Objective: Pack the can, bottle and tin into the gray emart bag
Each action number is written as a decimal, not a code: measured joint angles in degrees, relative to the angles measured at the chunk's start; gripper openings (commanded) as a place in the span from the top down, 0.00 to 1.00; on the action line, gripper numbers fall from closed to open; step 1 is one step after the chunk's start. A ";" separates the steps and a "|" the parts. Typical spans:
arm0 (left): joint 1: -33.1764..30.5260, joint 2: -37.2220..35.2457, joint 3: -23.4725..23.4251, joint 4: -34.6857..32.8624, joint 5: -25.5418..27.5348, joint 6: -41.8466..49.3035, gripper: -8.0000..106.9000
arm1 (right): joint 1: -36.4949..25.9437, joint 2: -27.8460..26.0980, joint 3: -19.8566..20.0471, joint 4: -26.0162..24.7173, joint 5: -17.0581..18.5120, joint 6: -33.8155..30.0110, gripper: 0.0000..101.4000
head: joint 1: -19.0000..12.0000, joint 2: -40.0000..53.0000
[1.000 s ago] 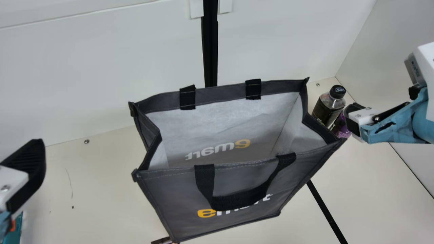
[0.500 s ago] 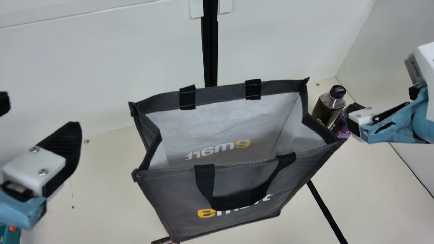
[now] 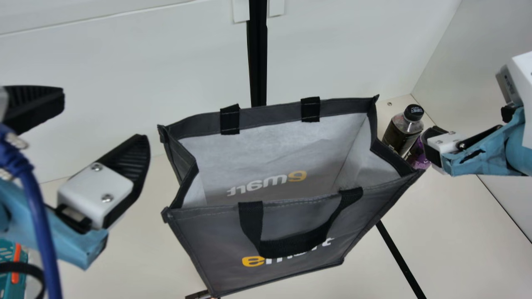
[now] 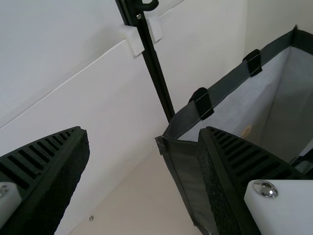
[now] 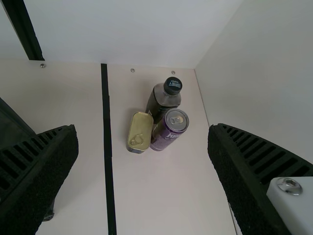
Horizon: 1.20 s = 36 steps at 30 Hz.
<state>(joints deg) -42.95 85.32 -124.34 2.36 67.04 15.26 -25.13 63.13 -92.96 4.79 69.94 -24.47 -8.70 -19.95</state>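
Holding L end effector [image 3: 104, 117] released nr bag [image 3: 199, 241], R end effector [image 3: 433, 143] released nr can [image 5: 168, 131], btl [image 5: 159, 105] & tin [image 5: 140, 131].

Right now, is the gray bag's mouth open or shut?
Open: in the main view, the gray bag's rims stand well apart, showing its pale lining between them.

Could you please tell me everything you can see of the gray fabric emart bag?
The gray fabric emart bag stands upright and open-mouthed on the smooth cream table, near the middle of the main view. It has dark stitched edges and a pale lining. Yellow and white lettering marks its front, and mirrored lettering shows inside on the far wall. One black webbing handle droops over the near side; two black strap ends cross the far rim. Nothing grips it.
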 measured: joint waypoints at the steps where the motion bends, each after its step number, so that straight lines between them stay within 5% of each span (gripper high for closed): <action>1: -0.35 0.33 -0.61 0.00 0.18 0.00 0.15 | 0.00 0.00 0.00 0.00 0.00 0.00 0.10 | 0.00 0.00; 13: -3.24 5.56 -7.17 -1.81 2.86 2.16 0.15 | 0.00 0.00 0.00 0.00 0.00 0.00 0.10 | 0.00 0.09; 36: -2.12 14.14 -12.27 -9.09 2.86 9.86 0.15 | 0.00 0.00 0.00 0.00 0.00 0.00 0.10 | 0.00 0.09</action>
<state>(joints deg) -45.07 99.46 -136.62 -6.73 69.91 25.11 -25.13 63.13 -92.96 4.79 69.94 -24.47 -8.70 -19.86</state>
